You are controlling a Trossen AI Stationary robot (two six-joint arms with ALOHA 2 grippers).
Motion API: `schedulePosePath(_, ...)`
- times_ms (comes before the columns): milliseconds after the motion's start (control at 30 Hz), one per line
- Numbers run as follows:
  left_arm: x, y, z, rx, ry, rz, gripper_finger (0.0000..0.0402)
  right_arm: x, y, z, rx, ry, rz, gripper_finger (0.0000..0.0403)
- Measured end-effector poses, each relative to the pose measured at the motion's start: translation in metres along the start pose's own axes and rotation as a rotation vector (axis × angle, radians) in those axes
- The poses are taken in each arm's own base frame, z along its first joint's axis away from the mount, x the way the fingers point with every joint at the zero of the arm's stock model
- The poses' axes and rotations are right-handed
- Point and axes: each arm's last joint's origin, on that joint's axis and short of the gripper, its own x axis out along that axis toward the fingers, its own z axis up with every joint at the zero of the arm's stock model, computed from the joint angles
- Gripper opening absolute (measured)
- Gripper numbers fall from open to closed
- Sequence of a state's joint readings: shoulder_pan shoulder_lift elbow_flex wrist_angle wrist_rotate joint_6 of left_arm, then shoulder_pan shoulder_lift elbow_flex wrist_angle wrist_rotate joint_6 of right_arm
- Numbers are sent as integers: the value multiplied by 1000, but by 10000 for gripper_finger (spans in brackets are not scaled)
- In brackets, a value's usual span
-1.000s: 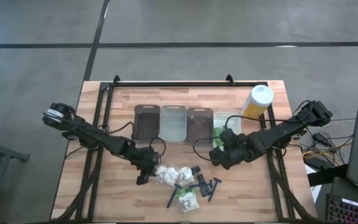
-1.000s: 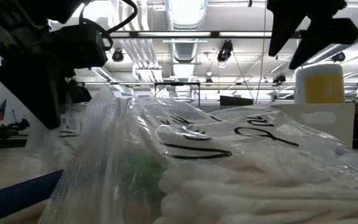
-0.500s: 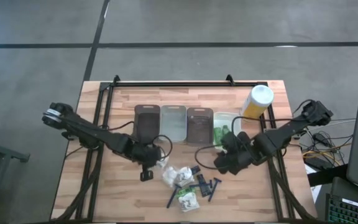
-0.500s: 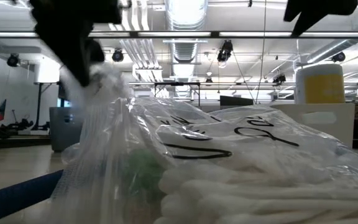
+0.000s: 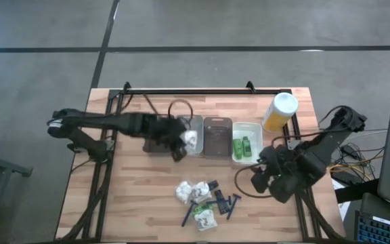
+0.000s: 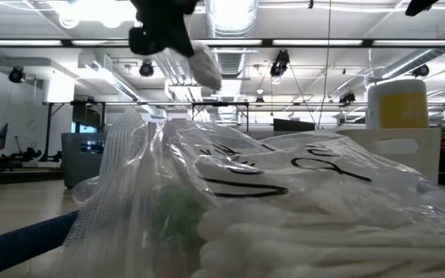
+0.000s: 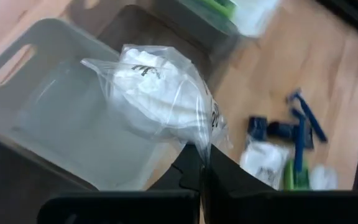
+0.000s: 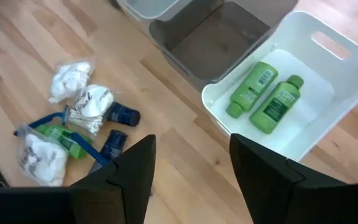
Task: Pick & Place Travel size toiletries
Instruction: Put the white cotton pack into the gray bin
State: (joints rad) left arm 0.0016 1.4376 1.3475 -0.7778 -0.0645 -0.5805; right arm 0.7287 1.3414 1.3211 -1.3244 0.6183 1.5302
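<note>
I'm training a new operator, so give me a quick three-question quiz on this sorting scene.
1. True or false: the left gripper holds a white packet above the clear tray.
2. How many green tubes lie in the white tray?
3. The right gripper is: A) open and empty, B) shut on a razor, C) inside the brown tray.

Key: 1 true; 2 two; 3 A.
</note>
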Motion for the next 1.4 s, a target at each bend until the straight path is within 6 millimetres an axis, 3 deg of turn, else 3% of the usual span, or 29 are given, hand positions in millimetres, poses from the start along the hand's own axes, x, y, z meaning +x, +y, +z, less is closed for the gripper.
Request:
schedulePosePath(133,9,37,14,-157,33,13,1,-8,-7,-1,54,-32,22,191)
schedulePosePath(267,31,75,22,-357,103,-56,2,-10,-11,0,79,-32,28,184)
schedulePosePath(433,65,96,18,-524,200,-299,3,-8,-12,0,84,-33,11,186)
schedulePosePath(600,83,118,11,-571,264,-318,4,-4,-14,1,142,-38,-17,198)
schedulePosePath(767,86,122,6,-641,336,-393,4,-1,-17,4,196,-43,-48,205)
schedulePosePath(967,94,126,-13,-731,435,-384,15,3,-18,8,234,-50,-64,201)
schedulePosePath(1133,98,129,-21,-819,451,-350,41,4,-18,8,237,-51,-68,194)
schedulePosePath(1400,98,128,-14,-805,379,-337,109,7,-19,5,236,-48,-77,200)
